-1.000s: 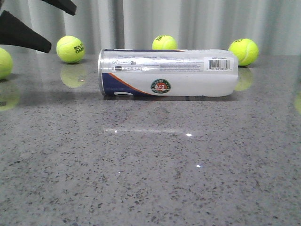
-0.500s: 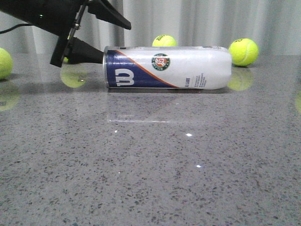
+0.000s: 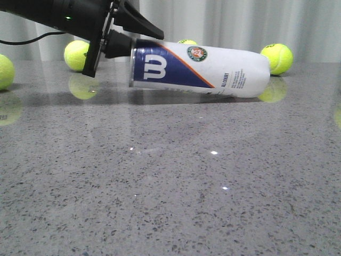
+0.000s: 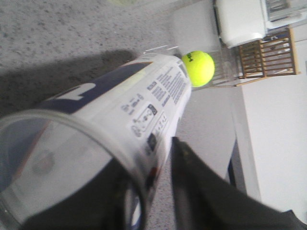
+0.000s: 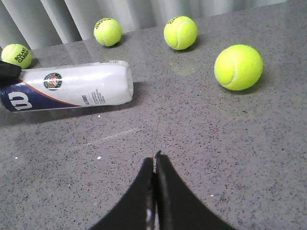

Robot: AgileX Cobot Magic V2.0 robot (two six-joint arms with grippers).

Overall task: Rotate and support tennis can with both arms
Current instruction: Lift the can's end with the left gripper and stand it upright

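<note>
Lying tilted on the grey speckled desk in the front view, one tennis can is seen with its rim end raised at the left and its rounded far end resting on the desk surface at the right. The raised end is gripped by the left hand, one black finger above the rim and one at the mouth of the tube. Four tennis balls are counted here: one at the left edge, one behind the left hand, one partly hidden behind the can and one just beside the can's far end.

From the left wrist view, the can's open clear end is seen close up, with black fingers closed on its wall, one inside and one outside. A single ball is seen past the far end.

From the right wrist view, the right hand is held above bare desk, well apart from the can, its two fingers pressed together with nothing between them. Four balls are counted: one beyond the can's rim end, two along the curtain and one nearer the hand.
</note>
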